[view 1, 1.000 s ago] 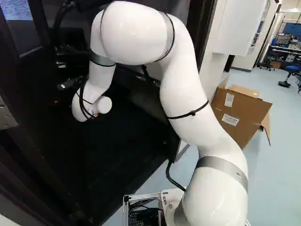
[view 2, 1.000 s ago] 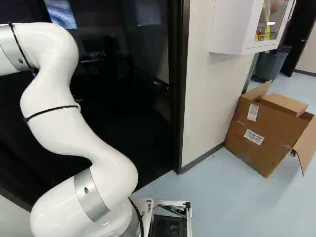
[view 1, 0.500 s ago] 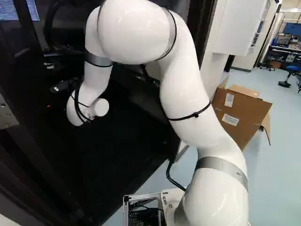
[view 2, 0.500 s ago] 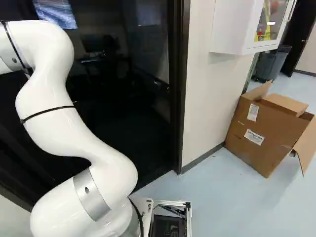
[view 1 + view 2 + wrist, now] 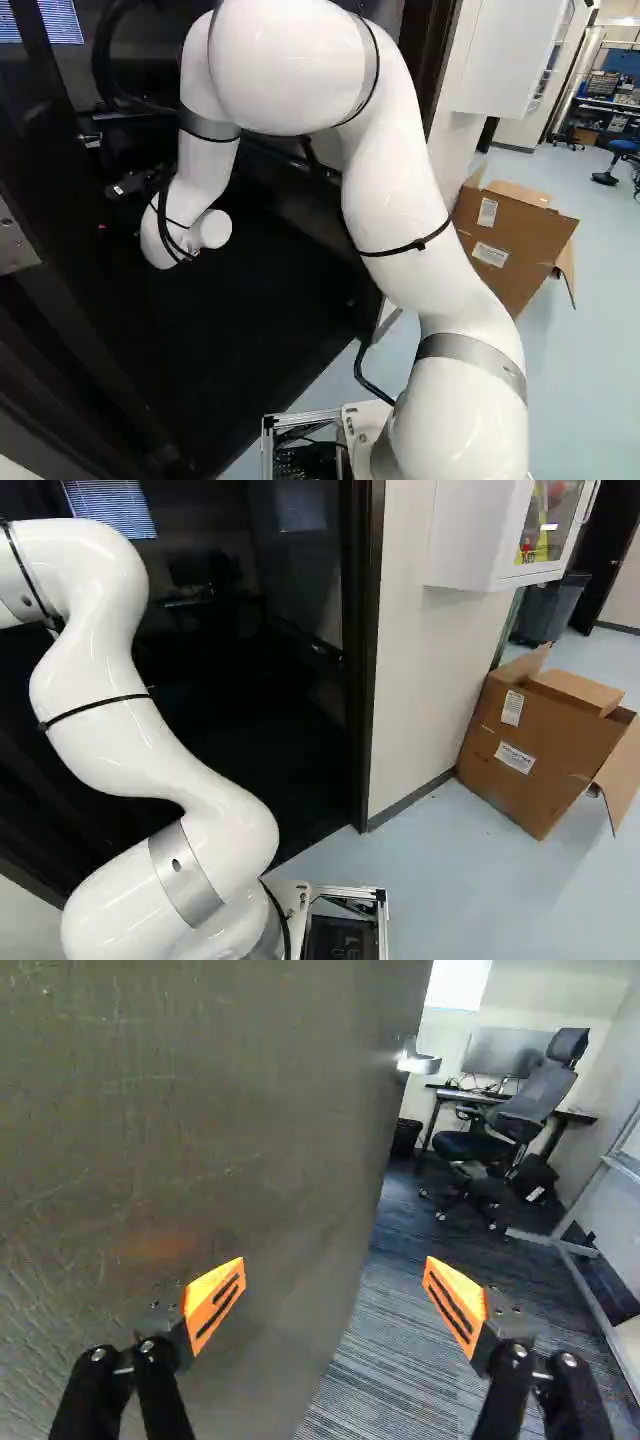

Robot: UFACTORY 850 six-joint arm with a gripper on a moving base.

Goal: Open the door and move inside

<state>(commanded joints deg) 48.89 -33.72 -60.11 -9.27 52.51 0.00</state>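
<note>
Wrist view: the pincer [image 5: 335, 1285] stands wide open, one orange pad before the scuffed grey-brown metal door [image 5: 200, 1110], the other past its edge. A silver lever handle [image 5: 418, 1062] sits on that far edge; beyond, striped dark carpet [image 5: 400, 1335] leads toward a black mesh office chair [image 5: 530, 1105].

Left base view: the glossy white arm [image 5: 390, 170] reaches into the doorway, its far end probably lost in the gloom.

Right base view: pale blue floor [image 5: 460, 880] runs from the dark door frame [image 5: 366, 660] to a brown cardboard box [image 5: 530, 750].
</note>
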